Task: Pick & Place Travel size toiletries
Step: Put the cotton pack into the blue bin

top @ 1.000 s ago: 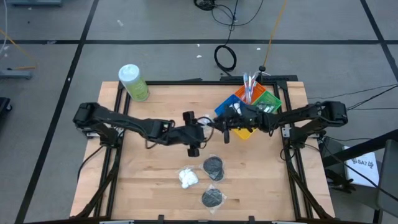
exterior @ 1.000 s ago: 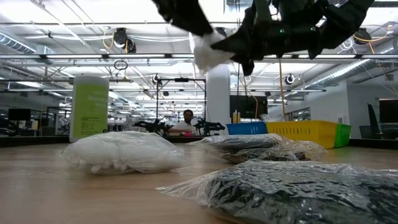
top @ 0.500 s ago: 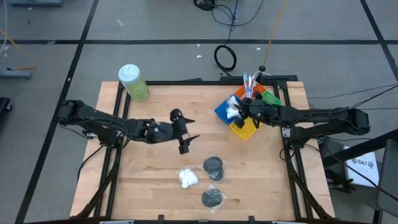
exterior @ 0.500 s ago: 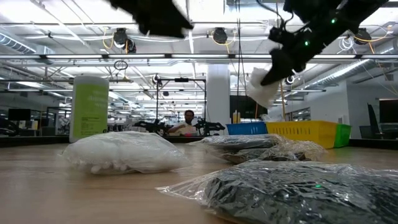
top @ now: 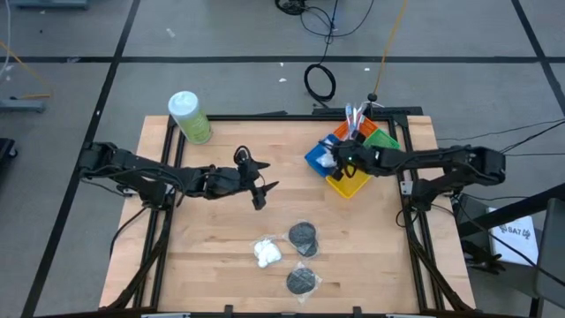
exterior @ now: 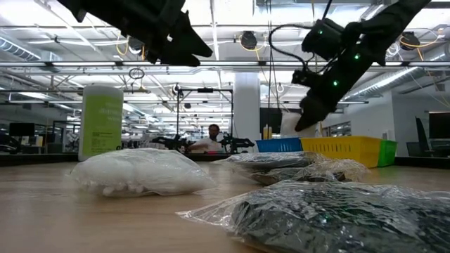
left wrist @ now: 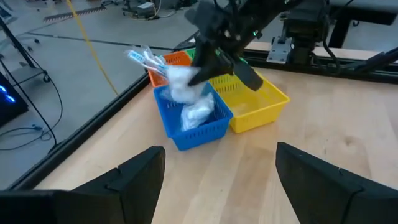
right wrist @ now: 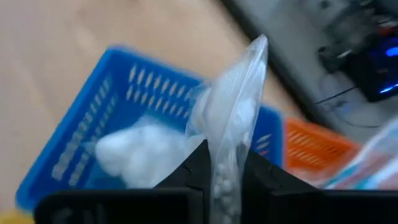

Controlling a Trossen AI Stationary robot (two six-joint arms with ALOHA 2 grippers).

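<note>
My R gripper [right wrist: 224,163] is clamped on a cotton bag [right wrist: 231,118], long axis upright, hanging directly over the blue bin [right wrist: 81,149] below. L gripper [top: 259,181], fingers apart, hovers mid-table; remaining bag [top: 267,253] lies nearer it.

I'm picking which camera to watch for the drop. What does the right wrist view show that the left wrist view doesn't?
Only the right wrist view shows the clear bag of cotton balls pinched between the right tool's fingers, close up, above the blue basket.

Only the left wrist view shows the yellow basket, the toothbrushes and the left tool's wide-open fingers.

Both show the blue basket with another cotton bag already in it, and the orange basket.
</note>
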